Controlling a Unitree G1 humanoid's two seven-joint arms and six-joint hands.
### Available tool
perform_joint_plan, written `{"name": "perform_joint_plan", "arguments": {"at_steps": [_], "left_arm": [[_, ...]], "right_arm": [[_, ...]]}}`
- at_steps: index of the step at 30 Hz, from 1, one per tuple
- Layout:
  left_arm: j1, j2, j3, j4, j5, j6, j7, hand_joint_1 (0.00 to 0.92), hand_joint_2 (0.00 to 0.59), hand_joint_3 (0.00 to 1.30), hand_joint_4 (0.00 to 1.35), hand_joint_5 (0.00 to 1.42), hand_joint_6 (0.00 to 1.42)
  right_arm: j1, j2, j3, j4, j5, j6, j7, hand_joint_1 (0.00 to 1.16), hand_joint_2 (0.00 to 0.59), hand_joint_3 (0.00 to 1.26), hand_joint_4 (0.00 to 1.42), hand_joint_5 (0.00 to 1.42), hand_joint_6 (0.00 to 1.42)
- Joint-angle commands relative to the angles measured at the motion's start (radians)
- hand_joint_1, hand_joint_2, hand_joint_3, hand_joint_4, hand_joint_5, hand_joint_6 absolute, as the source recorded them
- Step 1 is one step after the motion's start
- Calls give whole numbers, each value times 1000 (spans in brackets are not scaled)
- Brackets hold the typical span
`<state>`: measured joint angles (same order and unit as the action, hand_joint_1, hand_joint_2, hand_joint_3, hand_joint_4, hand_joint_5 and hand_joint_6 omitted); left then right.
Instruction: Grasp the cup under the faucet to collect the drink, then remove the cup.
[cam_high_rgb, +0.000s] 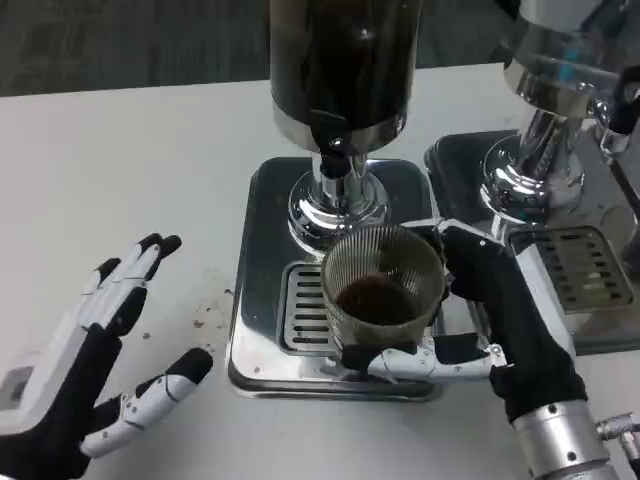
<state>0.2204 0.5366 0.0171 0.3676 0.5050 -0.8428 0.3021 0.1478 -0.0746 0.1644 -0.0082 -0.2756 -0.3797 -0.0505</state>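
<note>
A ribbed clear glass cup (383, 284) with dark drink in its bottom is held above the drip grate (304, 318) of the dispenser, just below and in front of the faucet (336, 160). My right hand (487, 318) wraps around the cup from the right, its thumb across the near side and its fingers behind the far side. At the lower left my left hand (95, 370) hovers over the table with fingers spread and nothing in it, well apart from the dispenser.
The dispenser's dark tank (345, 60) rises on a chrome column over a steel base tray (258, 250). A second dispenser (545, 150) with its own drip grate (580, 265) stands close on the right. Brown spill spots (208, 315) mark the white table.
</note>
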Motion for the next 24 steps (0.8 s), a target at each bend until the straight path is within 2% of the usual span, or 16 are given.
{"name": "perform_joint_plan", "arguments": {"at_steps": [1,4,12,24], "left_arm": [[47,22,14,-45,64,4,21,0,185,67,0,57,0],[74,23,19,-91,126,21,44,0,185,67,0,52,0],[157,-19,23,-236,213,101,93,0,183,71,0,44,0],[203,-36,8,-316,244,175,97,0,181,52,0,22,0]], "right_arm": [[10,1,7,-62,35,3,28,1074,96,697,871,866,1030],[20,-6,11,-77,35,2,49,1074,94,697,871,866,1031],[54,-29,6,-144,53,1,103,1074,92,697,871,866,1032],[74,-37,3,-168,65,2,113,1073,91,704,871,866,1032]]}}
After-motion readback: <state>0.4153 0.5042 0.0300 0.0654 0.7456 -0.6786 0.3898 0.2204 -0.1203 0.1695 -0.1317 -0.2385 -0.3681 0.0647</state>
